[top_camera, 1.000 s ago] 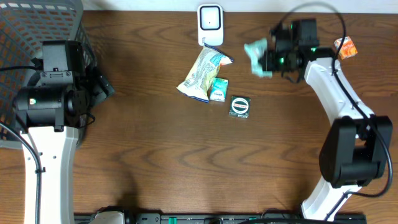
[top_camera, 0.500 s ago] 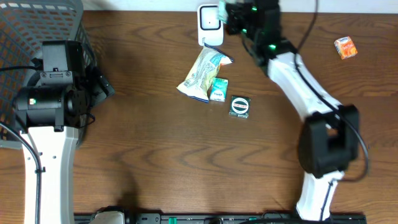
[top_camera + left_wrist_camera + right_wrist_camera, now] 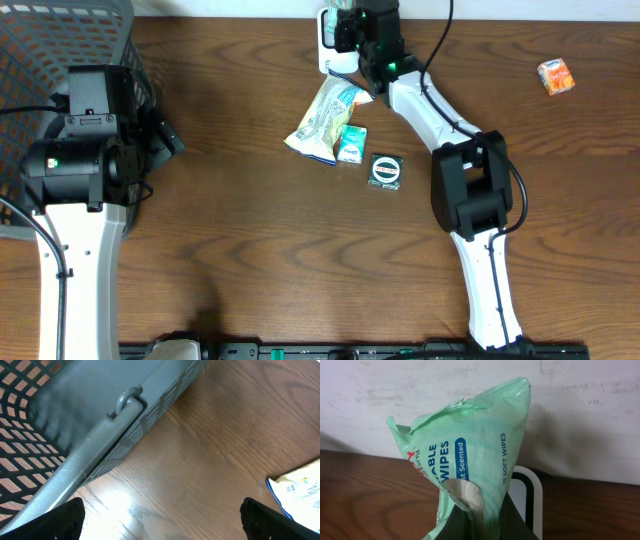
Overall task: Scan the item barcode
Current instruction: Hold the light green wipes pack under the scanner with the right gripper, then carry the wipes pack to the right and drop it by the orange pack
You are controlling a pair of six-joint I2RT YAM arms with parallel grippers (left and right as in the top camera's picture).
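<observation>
Your right wrist view cuts the pack of wipes (image 3: 475,445) off at the bottom edge, and folds hide some lettering. The pack covers nearly all of the scanner (image 3: 532,495) behind it and most of the right gripper (image 3: 482,527). From above, the right arm (image 3: 420,90) hides most of the pack, plus half the scanner at the far edge of the table (image 3: 250,260). The basket (image 3: 40,40) at the far left corner is cropped and overlapped by the left arm (image 3: 85,150). The orange packet (image 3: 556,76) is too small to read. Your left wrist view crops the snack bag (image 3: 300,487).
</observation>
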